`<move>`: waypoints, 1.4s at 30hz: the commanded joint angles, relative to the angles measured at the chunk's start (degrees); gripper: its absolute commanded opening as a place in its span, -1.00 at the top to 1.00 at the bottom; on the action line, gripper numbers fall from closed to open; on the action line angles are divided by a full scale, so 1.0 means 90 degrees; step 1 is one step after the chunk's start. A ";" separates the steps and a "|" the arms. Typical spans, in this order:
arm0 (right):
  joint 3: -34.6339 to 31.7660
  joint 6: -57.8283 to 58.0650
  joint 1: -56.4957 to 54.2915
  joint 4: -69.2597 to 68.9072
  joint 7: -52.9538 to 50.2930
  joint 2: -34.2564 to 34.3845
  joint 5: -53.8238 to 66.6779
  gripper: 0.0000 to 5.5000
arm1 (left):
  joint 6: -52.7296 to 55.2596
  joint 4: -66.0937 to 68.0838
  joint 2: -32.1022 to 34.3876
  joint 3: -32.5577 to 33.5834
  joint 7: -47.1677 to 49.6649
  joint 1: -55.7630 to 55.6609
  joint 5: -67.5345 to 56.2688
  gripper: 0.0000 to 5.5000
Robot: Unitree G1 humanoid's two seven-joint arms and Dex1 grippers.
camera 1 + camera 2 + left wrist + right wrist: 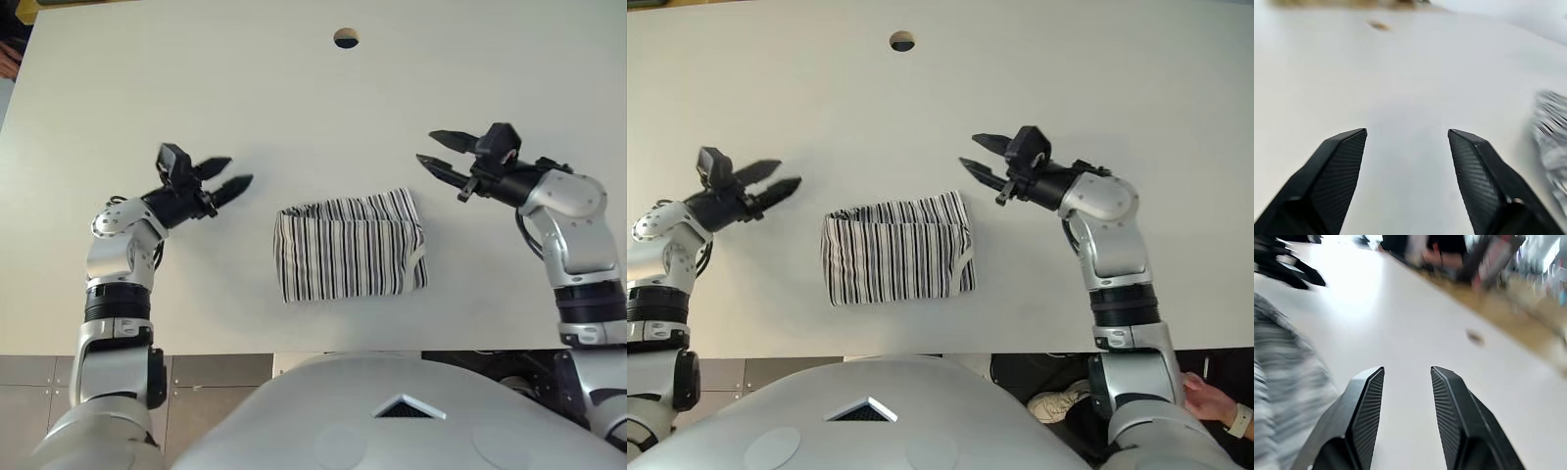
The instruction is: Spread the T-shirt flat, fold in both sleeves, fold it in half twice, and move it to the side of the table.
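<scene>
T-shirt (350,245) is found as a compact striped rectangle near the middle of the table (294,98), toward the robot-side edge and between the two arms. Layers are seen stacked at its edges, so the sleeve folds and both half folds are judged done. Only the move to the side of the table is judged left.

The left gripper (238,170) is held above the tabletop, just off the shirt's left end, with its jaws spread and nothing between them. The right gripper (426,147) is held beyond the shirt's far right corner, likewise released and empty. In each wrist view bare table is seen between the fingers (1337,166), with the striped cloth off to one side. Neither claw is touching the fabric.

This placement is judged a flanking stance. The bundle is bracketed from both ends so that it can be pinched or slid sideways without the folds being undone. The open jaws fit an approach not yet begun.

A cable hole (346,38) is set into the far part of the table.

No writing, label or brand mark can be read on the shirt or the table. Only stripes are made out.
</scene>
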 commanded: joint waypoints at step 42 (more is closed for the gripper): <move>-0.0491 -0.2692 -0.3880 0.4432 -0.7109 0.0921 -0.2374 0.36 | -0.4069 0.1098 -0.3540 0.0374 0.4653 -0.3831 0.1352 -0.11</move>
